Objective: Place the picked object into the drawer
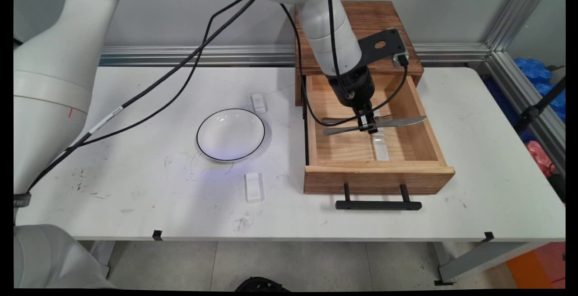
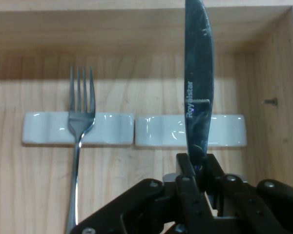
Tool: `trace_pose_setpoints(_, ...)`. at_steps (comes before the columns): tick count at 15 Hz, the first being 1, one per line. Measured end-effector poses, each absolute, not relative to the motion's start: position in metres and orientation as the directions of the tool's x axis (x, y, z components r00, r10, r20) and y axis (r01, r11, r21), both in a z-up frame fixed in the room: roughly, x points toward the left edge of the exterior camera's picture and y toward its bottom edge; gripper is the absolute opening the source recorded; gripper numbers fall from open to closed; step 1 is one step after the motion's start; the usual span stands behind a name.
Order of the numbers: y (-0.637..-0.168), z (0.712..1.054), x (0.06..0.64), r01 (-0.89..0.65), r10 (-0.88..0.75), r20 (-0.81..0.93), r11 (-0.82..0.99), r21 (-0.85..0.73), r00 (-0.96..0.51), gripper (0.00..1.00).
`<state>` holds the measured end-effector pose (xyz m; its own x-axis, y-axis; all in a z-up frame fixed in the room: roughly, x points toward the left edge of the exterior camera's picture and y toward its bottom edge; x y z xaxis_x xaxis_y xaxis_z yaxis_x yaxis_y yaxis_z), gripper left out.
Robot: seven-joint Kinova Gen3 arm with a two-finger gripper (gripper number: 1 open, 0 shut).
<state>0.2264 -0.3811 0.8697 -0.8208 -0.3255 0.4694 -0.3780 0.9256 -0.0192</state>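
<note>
- Gripper [image 2: 199, 168] clenched on one knife [image 2: 198, 87], held above the open drawer [image 1: 378, 179], frame centre-right.
- One fork [image 2: 80, 122] lies across one of two white rests [image 2: 78, 129].
- On the table [image 1: 135, 205]: one bowl [image 1: 230, 134], apparently two more rests [image 1: 254, 187].

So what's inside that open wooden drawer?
A fork lying across a white rest, a second rest beside it, and a knife held above by the pincer, which hides part of the floor.

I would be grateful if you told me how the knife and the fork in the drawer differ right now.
The knife is clamped in the pincer above the right white rest; the fork lies free, its neck on the left white rest. The knife has a flat blade, the fork has tines. Both are metal, parallel, inside the open wooden drawer.
</note>
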Motion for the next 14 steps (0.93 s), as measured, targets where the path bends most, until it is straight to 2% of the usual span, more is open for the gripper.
trace_pose_setpoints(14, -0.386, 0.843, 0.220, -0.390, -0.347, 0.463, 0.921, 0.002, -0.816, 0.00)
